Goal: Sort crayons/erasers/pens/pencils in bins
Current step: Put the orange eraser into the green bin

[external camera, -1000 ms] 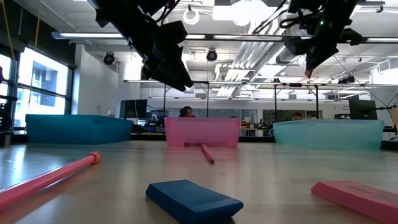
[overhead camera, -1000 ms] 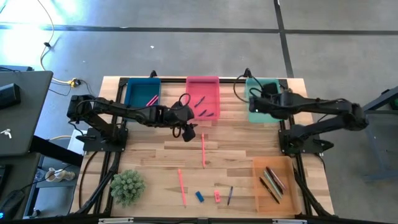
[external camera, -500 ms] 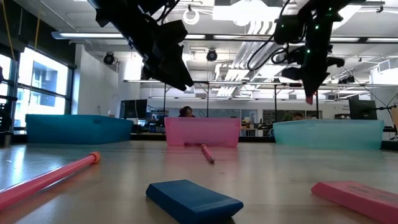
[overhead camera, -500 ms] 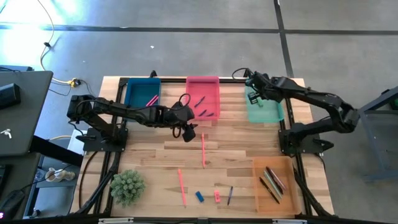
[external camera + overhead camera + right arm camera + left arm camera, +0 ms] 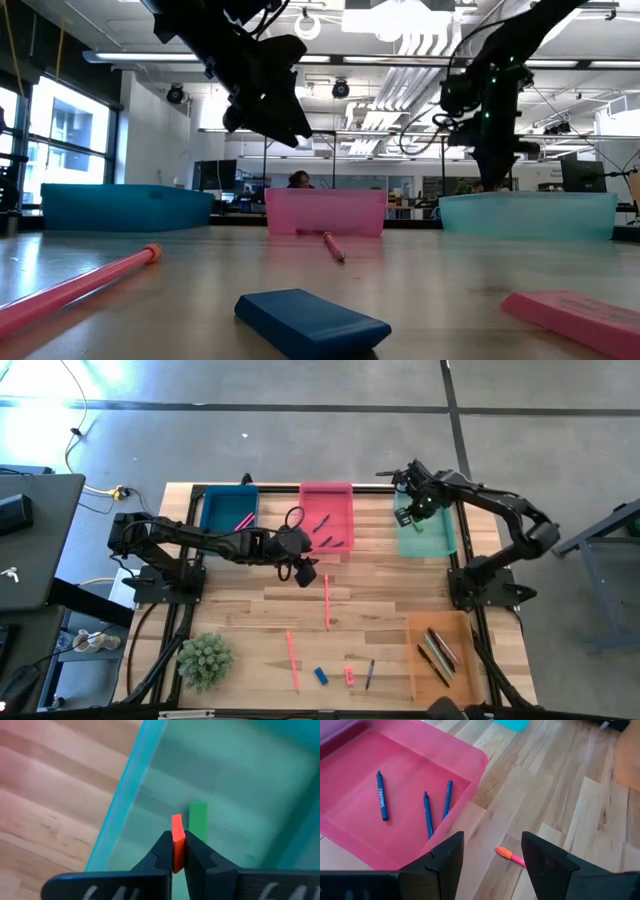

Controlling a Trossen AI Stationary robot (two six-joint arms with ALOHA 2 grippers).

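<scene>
My right gripper hangs over the teal bin, shut on a red-pink eraser. A green eraser lies flat on that bin's floor. My left gripper hovers open by the pink bin's near left corner, a little left of the far tip of a pink stick. Blue crayons lie in the pink bin. On the near part of the table lie a blue eraser, a pink eraser, a second pink stick and a dark pen. My right gripper pinches the red-pink eraser by its two broad faces between the two fingers. The fingers come from above, pointing down. The eraser stands on edge, and its end sticks out past the fingertips. It is lifted clear, over the teal bin's floor.
A dark blue bin with a pink stick inside stands at the far left. The orange bin at the near right holds several sticks. A green plant stands at the near left. Bare wood lies between the bins and the near objects.
My right gripper has come down toward the teal bin with the red-pink eraser still in its hold, and its arm has swung toward the table's far edge. In the low view it has dropped to about the bin's rim.
</scene>
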